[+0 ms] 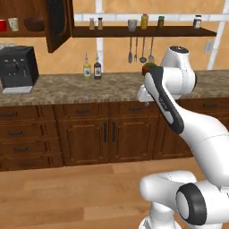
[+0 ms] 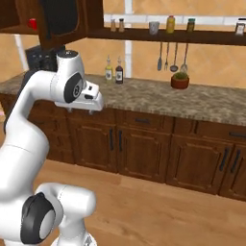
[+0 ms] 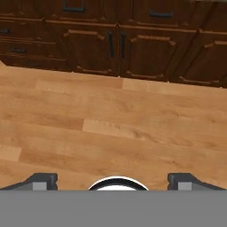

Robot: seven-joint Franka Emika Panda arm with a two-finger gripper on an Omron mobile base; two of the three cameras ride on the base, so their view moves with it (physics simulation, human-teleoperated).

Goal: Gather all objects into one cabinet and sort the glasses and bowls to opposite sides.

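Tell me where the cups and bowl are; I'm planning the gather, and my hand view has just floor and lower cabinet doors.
Observer: The red cup, cream cup and dark bowl sit on a shelf inside the wall cabinet at upper left.
Operator: Is it open?
Observer: Yes, its door stands open.
Operator: And the grey mug?
Observer: The grey mug stands on the long open shelf to the right, among condiment jars.
Operator: Anything on the counter below?
Observer: Two sauce bottles on the counter.
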